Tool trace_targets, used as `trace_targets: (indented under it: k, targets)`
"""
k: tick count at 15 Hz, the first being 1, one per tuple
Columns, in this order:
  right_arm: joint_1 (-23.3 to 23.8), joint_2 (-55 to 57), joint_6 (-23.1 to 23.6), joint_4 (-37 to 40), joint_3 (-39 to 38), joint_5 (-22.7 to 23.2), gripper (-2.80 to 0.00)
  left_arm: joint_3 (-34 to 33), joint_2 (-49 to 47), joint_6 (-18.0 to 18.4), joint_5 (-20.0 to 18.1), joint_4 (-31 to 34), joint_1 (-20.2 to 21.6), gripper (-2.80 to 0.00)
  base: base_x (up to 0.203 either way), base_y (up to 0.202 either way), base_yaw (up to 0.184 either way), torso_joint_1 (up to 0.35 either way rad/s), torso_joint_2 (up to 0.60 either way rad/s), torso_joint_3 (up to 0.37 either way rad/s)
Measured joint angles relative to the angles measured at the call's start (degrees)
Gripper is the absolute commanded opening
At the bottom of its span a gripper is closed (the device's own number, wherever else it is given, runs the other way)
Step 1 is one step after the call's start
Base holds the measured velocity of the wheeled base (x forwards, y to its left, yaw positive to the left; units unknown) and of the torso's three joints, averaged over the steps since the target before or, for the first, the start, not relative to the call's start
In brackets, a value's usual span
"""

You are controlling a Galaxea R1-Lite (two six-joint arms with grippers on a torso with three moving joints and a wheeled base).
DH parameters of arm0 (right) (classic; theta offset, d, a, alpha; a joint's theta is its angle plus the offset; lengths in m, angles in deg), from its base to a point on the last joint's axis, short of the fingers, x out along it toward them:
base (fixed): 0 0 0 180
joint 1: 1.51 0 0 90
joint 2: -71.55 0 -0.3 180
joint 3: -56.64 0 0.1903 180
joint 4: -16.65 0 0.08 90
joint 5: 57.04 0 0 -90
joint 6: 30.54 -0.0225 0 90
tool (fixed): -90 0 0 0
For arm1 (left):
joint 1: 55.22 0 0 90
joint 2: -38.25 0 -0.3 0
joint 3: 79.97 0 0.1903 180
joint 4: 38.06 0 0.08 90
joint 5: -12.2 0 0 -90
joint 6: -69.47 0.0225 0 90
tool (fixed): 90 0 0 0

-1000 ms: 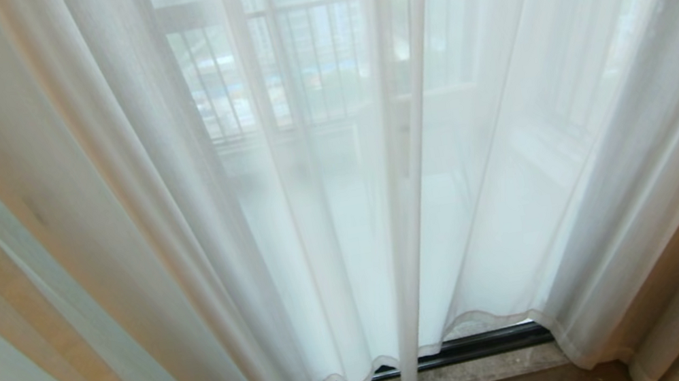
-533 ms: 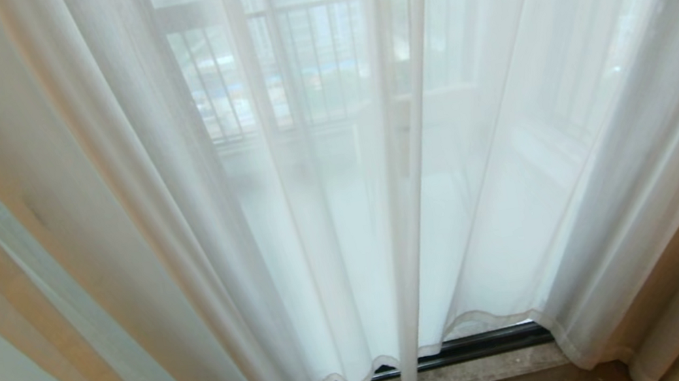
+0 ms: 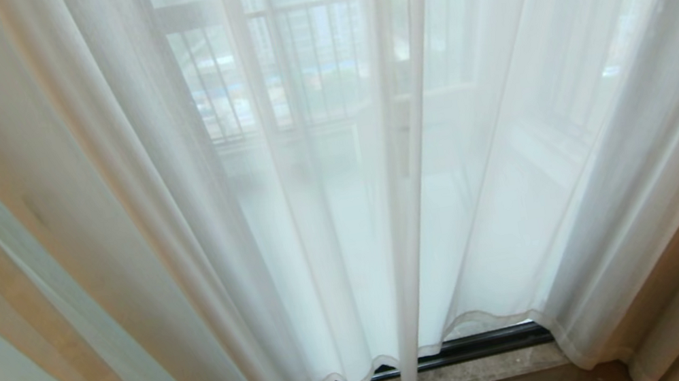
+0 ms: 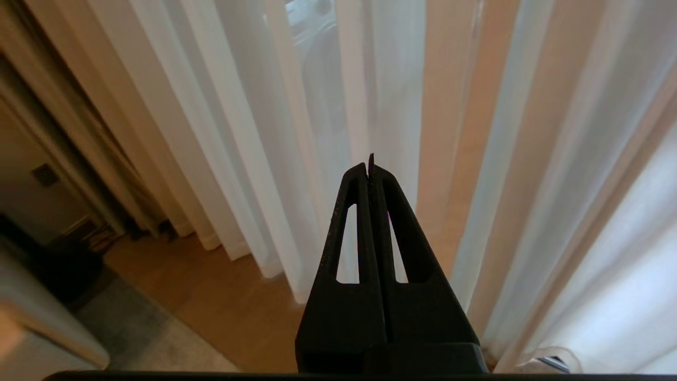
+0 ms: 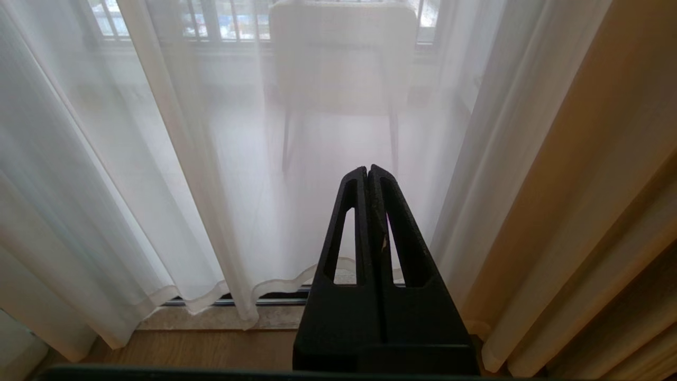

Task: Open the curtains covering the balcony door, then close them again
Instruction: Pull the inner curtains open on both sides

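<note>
Left wrist view is showing the left claw (image 4: 369, 165) pressed closed on nothing, pointing at the curtains (image 4: 254, 137) hanging drawn to the wooden floor (image 4: 222, 296). The right claw (image 5: 368, 172), likewise closed and empty, is facing the curtains veiling the balcony door (image 3: 476, 345), beige drapes (image 5: 592, 201) beside.

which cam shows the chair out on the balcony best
The right wrist view: the chair stands straight behind the sheer curtains, with its pale seat back and thin legs readable. In the head view only a faint shape shows through the fabric, too vague to call. The left wrist view shows folds of curtain and no chair.
</note>
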Motion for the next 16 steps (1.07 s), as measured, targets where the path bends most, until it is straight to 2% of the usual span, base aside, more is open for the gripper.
trace_targets:
  k: [2,7,11,16]
  targets:
    - [0.00,0.00,0.00,0.00,0.00,0.01,-2.80,1.00,-2.19,-0.05,1.21,-0.12,0.02,-2.80,0.000,0.000,0.000,0.000,0.00,0.000]
    - [0.00,0.00,-0.04,0.00,0.00,0.00,-2.80,3.04,-7.75,-1.80,0.74,-0.94,-0.19,-2.80,0.000,0.000,0.000,0.000,0.00,0.000]
    - [0.00,0.00,-0.02,0.00,0.00,0.01,-2.80,-0.43,-10.81,-3.37,-5.52,-1.00,-0.22,-2.80,0.000,0.000,0.000,0.000,0.00,0.000]
    - [-0.02,0.00,0.00,0.00,0.00,0.01,-2.80,-2.20,-14.00,-6.06,-8.82,-0.99,-0.12,-2.80,0.000,0.000,0.000,0.000,0.00,0.000]
